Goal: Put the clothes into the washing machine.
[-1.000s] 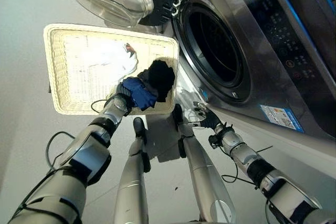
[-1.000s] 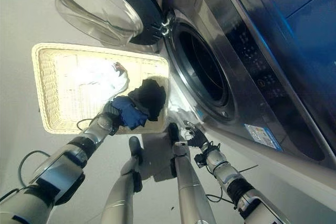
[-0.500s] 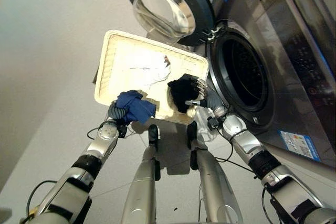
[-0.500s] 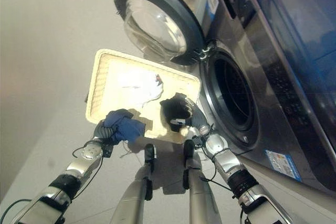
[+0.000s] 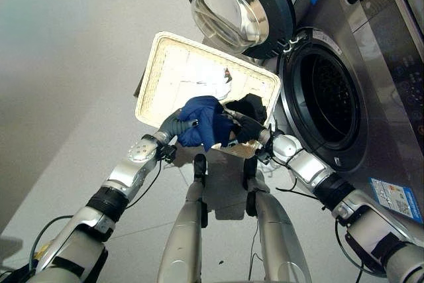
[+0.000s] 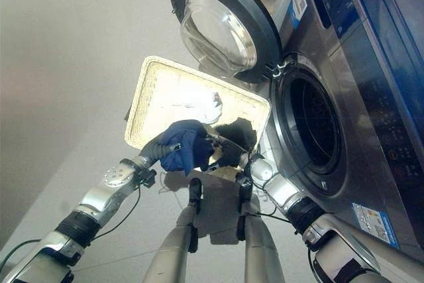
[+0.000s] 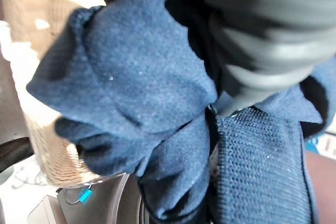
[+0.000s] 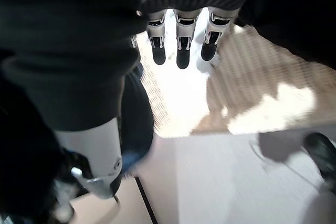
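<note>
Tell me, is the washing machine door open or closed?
Open. The round door is swung away from the washing machine, and you can see straight into the dark drum.

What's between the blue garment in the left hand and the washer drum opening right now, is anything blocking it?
The door is swung open, the drum opening clear. Between it and the blue garment are the right hand and the black garment.

Right robot hand (image 8: 181, 35): dark-tipped fingers straight, extended over the woven basket (image 8: 262, 72). Dark cloth (image 8: 68, 56) hangs just beside them, with blue cloth (image 8: 137, 124) below it. Pale floor (image 8: 220, 182) lies beneath.
</note>
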Tool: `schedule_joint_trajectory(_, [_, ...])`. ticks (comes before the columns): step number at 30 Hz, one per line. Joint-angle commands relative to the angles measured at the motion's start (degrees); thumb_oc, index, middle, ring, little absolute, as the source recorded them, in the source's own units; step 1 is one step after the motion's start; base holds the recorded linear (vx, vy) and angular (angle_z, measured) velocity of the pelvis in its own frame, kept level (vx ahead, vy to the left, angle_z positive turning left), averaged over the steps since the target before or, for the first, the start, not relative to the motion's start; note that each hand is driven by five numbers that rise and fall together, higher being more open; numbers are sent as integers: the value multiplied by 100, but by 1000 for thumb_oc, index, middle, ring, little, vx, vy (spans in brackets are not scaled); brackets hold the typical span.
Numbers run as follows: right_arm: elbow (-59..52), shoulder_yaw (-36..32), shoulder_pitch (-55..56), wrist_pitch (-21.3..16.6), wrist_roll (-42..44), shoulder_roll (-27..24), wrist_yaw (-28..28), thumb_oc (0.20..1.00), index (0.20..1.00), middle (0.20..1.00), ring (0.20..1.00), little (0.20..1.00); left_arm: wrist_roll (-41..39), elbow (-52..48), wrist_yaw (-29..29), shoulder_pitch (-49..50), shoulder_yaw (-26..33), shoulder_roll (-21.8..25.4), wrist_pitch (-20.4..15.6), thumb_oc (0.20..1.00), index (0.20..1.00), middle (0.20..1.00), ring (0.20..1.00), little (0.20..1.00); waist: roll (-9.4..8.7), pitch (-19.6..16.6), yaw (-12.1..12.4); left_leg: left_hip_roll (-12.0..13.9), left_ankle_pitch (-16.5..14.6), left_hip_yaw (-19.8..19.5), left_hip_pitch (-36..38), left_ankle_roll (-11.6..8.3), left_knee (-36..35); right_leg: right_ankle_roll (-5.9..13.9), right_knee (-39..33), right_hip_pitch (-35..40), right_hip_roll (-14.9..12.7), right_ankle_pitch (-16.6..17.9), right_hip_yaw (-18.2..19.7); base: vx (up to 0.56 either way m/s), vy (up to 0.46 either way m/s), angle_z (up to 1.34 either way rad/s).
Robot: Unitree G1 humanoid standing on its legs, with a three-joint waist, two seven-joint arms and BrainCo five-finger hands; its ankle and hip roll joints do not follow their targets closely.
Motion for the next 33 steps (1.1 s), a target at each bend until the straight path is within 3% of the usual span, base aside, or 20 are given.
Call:
schedule_joint_trajectory(1, [-511, 131, -111, 78, 398, -45, 209, 1000, 1000, 1000, 1000, 1000, 35, -574, 7, -159, -8, -32, -74, 200, 200, 200, 200, 200, 142, -129, -22, -391, -466, 277, -32, 32, 370, 454, -299, 263, 139, -103, 68, 0, 0, 0])
schedule_joint_trajectory(11, [-504, 308, -45, 44, 725, 38, 76, 1000, 1000, 1000, 1000, 1000, 76, -719, -153, -262, -277, -57, 124, 200, 200, 200, 200, 200, 112, -129, -46, -410, -483, 308, -45, 57, 381, 478, -364, 266, 123, -52, 96, 0, 0, 0])
schedule_joint_trajectory(13, [-475, 223, 158, 56, 1823, 277, -124, 1000, 1000, 1000, 1000, 1000, 143, -752, -204, -254, -558, -222, 306, 200, 200, 200, 200, 200, 98, -129, -91, -419, -501, 357, -170, 73, 419, 485, -362, 142, 118, -23, 121, 37, 21, -1])
schedule_joint_trajectory(17, [-394, 141, 342, 107, 2379, 409, -83, 1000, 1000, 1000, 1000, 1000, 234, -673, -42, -146, -663, -263, 167, 200, 200, 200, 200, 200, 101, -129, -92, -426, -502, 361, -256, 57, 460, 494, -338, 76, 119, -25, 115, 7, 5, -1])
schedule_joint_trajectory(23, [-235, 66, 596, 149, 3195, 499, 152, 1000, 1000, 1000, 1000, 1000, 545, -468, 548, -74, -690, -238, -176, 200, 200, 200, 200, 200, 97, -129, -90, -402, -494, 375, -328, 49, 428, 504, -327, -21, 131, -34, 117, 9, 5, -3])
schedule_joint_trajectory(25, [-242, -104, 836, 329, 3864, 524, 297, 1000, 1000, 1000, 1000, 1000, 750, -461, 1235, 73, -603, -191, -473, 200, 200, 200, 200, 200, 106, -129, -94, -404, -476, 386, -309, 47, 368, 501, -367, -17, 143, -24, 105, 25, 23, -4])
schedule_joint_trajectory(29, [-269, -275, 1117, 511, 4319, 633, 456, 1000, 1000, 1000, 1000, 1000, 1217, -302, 1983, 254, -451, -179, -779, 200, 200, 200, 200, 200, 94, -129, -88, -411, -463, 372, -332, 38, 375, 496, -363, -37, 140, -16, 97, 18, 1, -6])
schedule_joint_trajectory(33, [-252, -354, 1225, 608, 4511, 690, 518, 1000, 1000, 1000, 1000, 1000, 1419, -178, 2345, 381, -357, -230, -912, 200, 200, 200, 200, 200, 84, -129, -83, -401, -453, 367, -334, 37, 361, 493, -361, -44, 153, -19, 102, 10, -4, -7])
